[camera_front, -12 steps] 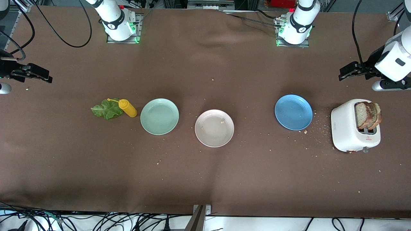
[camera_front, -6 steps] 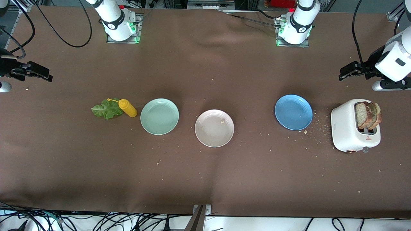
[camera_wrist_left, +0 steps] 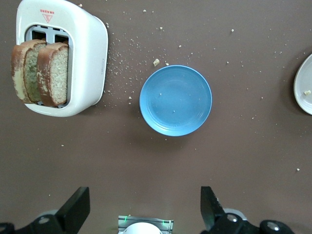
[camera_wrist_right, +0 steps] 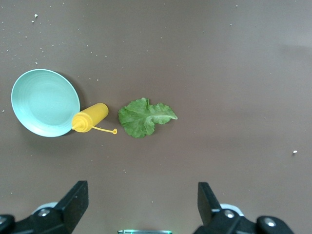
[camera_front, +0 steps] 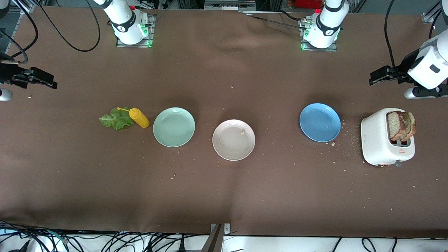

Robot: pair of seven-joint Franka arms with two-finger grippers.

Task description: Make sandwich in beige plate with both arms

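Pale beige and nearly bare, the beige plate (camera_front: 233, 139) sits on the brown tablecloth (camera_front: 224, 189) at mid-table, with only a crumb or two on it. Taking that plate as the landmark: the mint green plate (camera_front: 174, 126) lies just beside it toward the right arm's end, then the yellow squeeze bottle (camera_front: 139, 117) standing upright, its tip over the lettuce leaf (camera_front: 115, 119) spread flat on the cloth. Toward the left arm's end from the beige plate sits the blue plate (camera_front: 320, 122), and past that the white toaster (camera_front: 379, 141), where two bread slices (camera_front: 401, 125) stand upright in the slots. Crumbs are scattered between toaster and blue plate.

The left gripper (camera_front: 378, 76) hangs in the air over the cloth near the toaster, fingers spread and holding nothing. The right gripper (camera_front: 42, 79) hangs over the cloth at the right arm's end, well apart from the lettuce, likewise spread and empty.
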